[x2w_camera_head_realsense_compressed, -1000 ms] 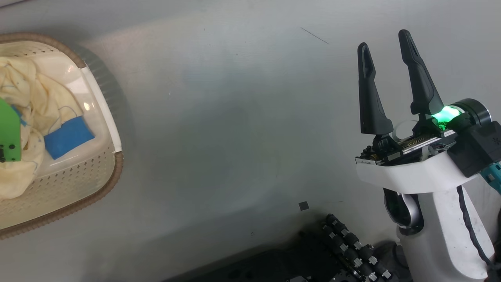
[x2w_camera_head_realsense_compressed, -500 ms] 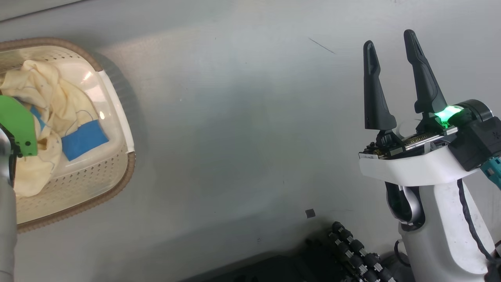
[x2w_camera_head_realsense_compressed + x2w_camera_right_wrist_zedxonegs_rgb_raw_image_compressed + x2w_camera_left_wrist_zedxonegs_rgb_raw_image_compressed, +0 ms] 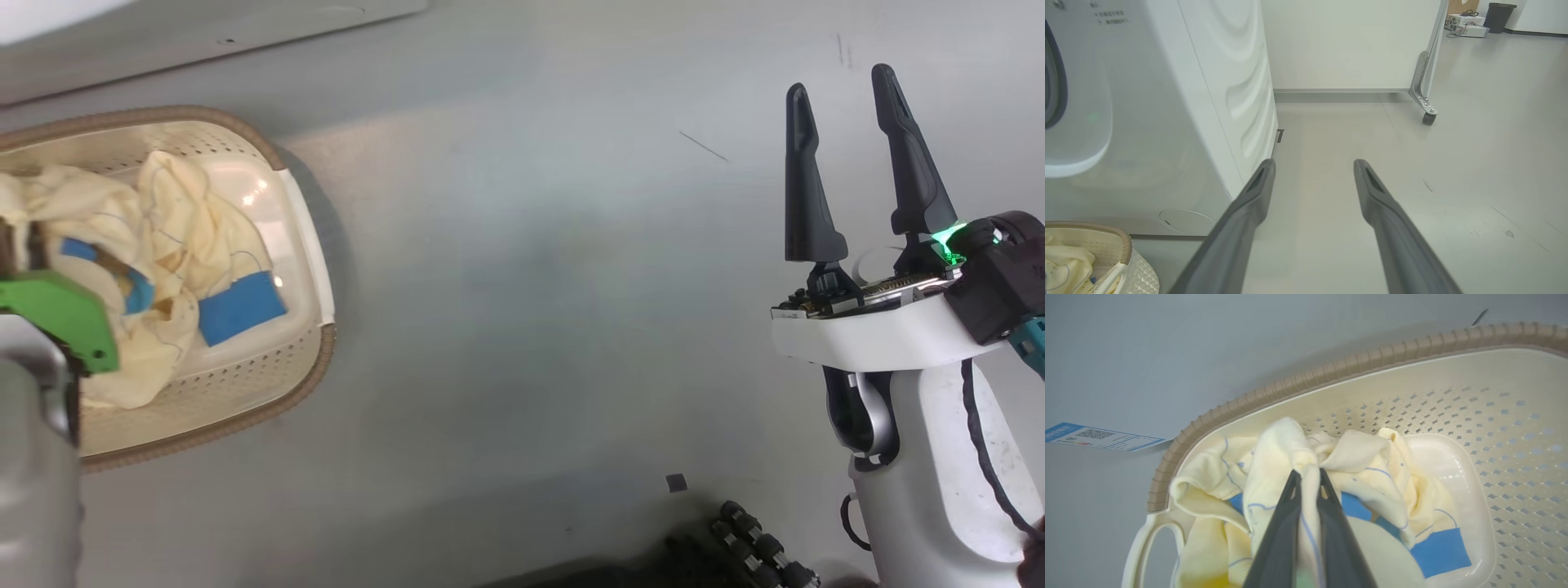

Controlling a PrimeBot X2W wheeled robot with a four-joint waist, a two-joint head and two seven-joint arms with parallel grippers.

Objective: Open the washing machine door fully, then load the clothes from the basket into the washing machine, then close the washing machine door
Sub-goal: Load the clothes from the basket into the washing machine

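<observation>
L arm first: left gripper (image 3: 1306, 473) is down in the basket (image 3: 1331, 371), jaws nearly shut, pinching a raised fold of the clothes (image 3: 1372, 465) btwn them. The grip sits on a ridge near the top of the heap, prob. so the cream fabric comes up in one piece w/o the tips scraping plastic. The rest of the garment lies slumped on the basket bottom, blue patch off to one side; it isn't lifted clear yet.

The basket stands on the grey floor (image 3: 531, 286) close in front of the washing machine (image 3: 1167, 102). The label sticker (image 3: 1098, 437) low on the machine's front shows just beyond the basket rim, so the carry to the drum should be short.

R arm: right gripper (image 3: 841, 77) hangs well apart over bare floor, jaws spread wide, nothing in them. It looks parked out of the way, likely kept free for the door. Farther off, a dark curved edge (image 3: 1057, 81) on the machine front may belong to the washing machine door; can't tell if it's open.

Judgement: loading step, pick made, lift + carry next.
</observation>
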